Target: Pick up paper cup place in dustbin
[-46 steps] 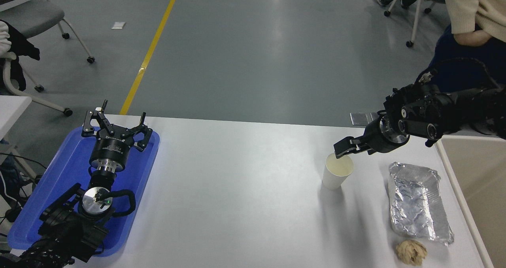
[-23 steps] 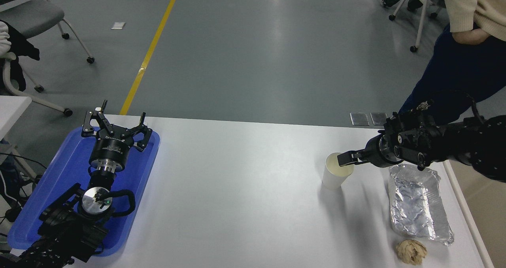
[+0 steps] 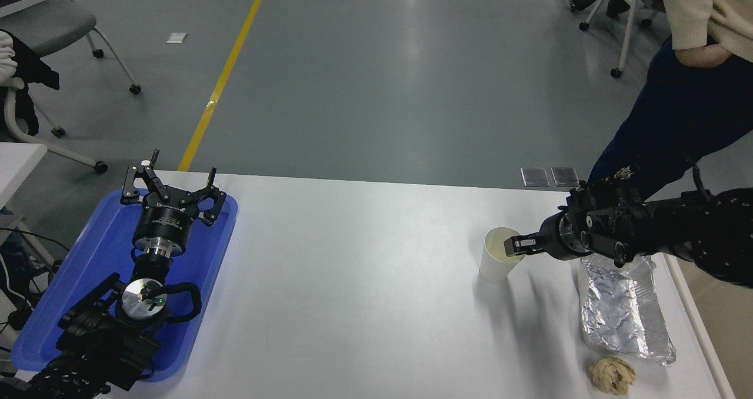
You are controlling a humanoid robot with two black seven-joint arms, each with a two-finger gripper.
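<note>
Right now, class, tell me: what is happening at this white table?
The robot's right tool is at the rim of the paper cup, which stands upright on the table, not yet lifted. Whether it has gripped the rim is unclear. The left tool is parked, open, over a blue tray. A foil packet and a crumpled paper ball lie nearby.

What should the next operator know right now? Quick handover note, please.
Left hand: open, parked over the blue tray, idle.
Right hand: at the near-right rim of the paper cup, one finger reaching into the mouth; closure on the rim cannot be confirmed.
Cup: upright on the table, not lifted. Foil packet and paper ball lie right of it.
Dustbin: only a sliver at the table's right edge.
Done: approach. Left: grip, lift, carry right, drop in bin.
</note>
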